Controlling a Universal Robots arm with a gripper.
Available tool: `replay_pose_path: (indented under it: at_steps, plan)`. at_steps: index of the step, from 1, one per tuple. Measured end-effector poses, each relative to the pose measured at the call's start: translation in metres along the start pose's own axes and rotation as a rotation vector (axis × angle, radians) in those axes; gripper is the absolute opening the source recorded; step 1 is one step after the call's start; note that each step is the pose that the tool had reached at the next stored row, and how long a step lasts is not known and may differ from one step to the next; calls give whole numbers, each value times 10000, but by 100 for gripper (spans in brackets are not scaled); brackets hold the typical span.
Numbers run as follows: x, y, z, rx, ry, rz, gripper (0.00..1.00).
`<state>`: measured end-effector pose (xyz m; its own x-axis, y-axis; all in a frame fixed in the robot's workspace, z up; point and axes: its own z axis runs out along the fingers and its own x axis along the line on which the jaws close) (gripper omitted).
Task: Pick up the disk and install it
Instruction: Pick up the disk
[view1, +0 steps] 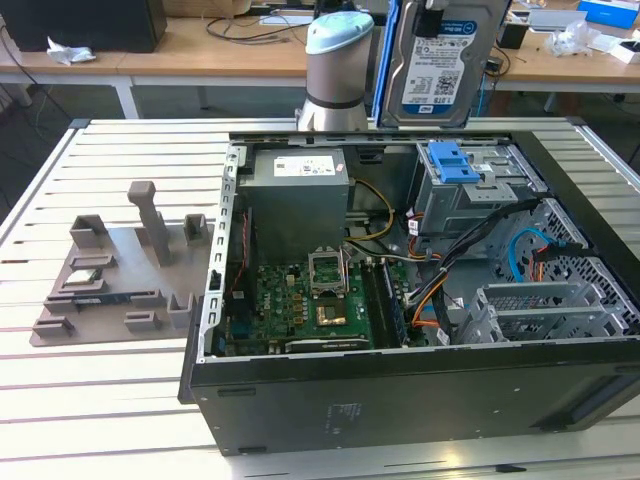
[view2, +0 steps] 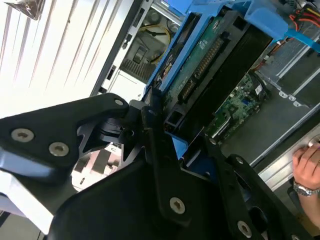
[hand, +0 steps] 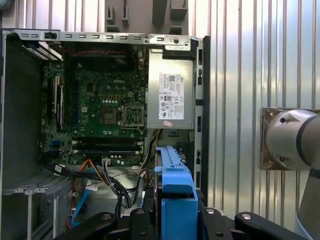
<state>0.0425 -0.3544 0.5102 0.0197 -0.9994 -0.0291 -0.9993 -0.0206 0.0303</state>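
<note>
**While the disk (view1: 440, 60) is held above the open computer case (view1: 400, 400), install is not yet done**

As seen in the exterior view, the disk is upright with its label toward the camera. It is raised over the far edge of the case, just beside the arm's grey-and-blue joint (view1: 337, 70). It is above the drive cage (view1: 470, 205) and the blue latch (view1: 450, 160) on top of it, and nothing inside the case is touched.

The gripper (view2: 175, 132) is clenched on the disk. In the second wrist view the black fingers (view2: 157, 160) are pressed against either side of the blue bracket (view2: 265, 20), and the disk's green circuit-board side is exposed. In the first wrist view the bracket's edge is framed between the fingers. The power supply (hand: 170, 95) and motherboard (hand: 105, 110) are seen below it.

The case is laid on its side on the white slatted surface (view1: 120, 400). A grey fixture tray (view1: 100, 280) is set on the same surface, to the exterior view's left of the case.

A person's hand (view2: 306, 162) with a wristwatch (view2: 302, 190) is seen at the case rim in the second wrist view.
</note>
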Motion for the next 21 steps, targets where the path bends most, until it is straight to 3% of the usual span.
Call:
replay_pose_path:
  at_steps: [9, 17, 21]
  plan:
    - [382, 5, -7, 1, 0, 0, 37]
    - [541, 16, 0, 1, 0, 1, 37]
    - [668, 63, 11, 1, -1, 0, 37]
